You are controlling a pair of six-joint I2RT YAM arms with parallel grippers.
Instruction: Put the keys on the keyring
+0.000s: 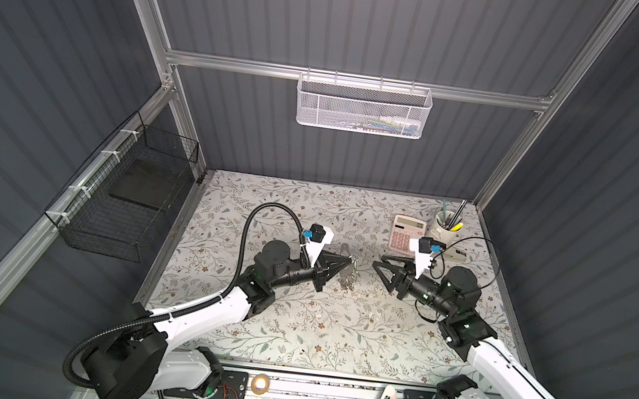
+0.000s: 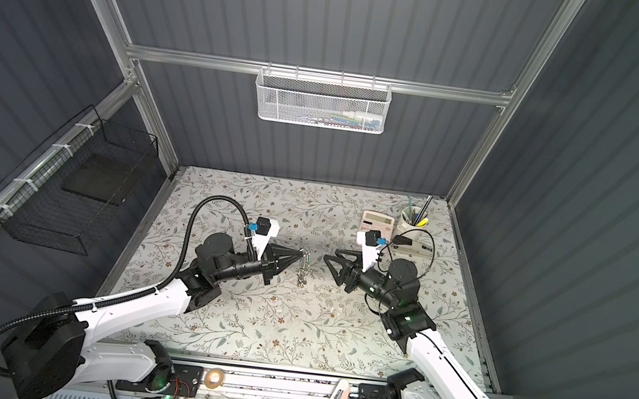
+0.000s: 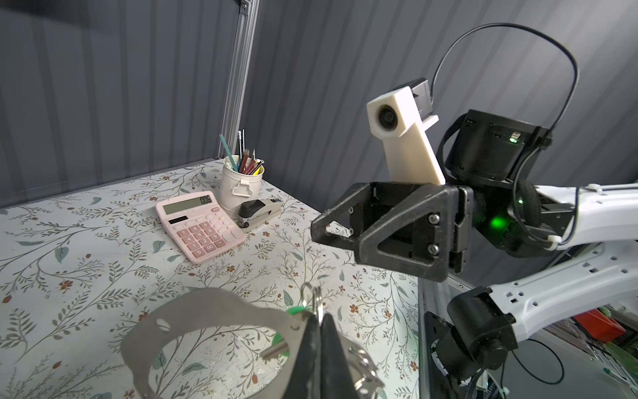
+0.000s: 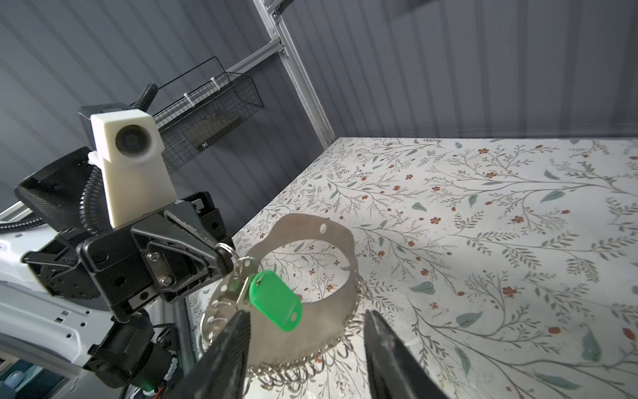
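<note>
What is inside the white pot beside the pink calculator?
Pencils and pens stand in the white pot, leaning and sticking out above its rim. Its wall hides their lower ends and anything lying at the bottom.

keyring (image 1: 349, 273) over table (image 1: 292, 331) centre, key (image 4: 276, 300) against it, calculator (image 1: 405, 233) back right, cup (image 1: 443, 230) beside, stapler (image 1: 454, 255) before cup

Dark ribbed walls (image 1: 375, 19) and an aluminium frame (image 1: 243, 66) enclose a floral-patterned tabletop (image 1: 292, 331).
</note>
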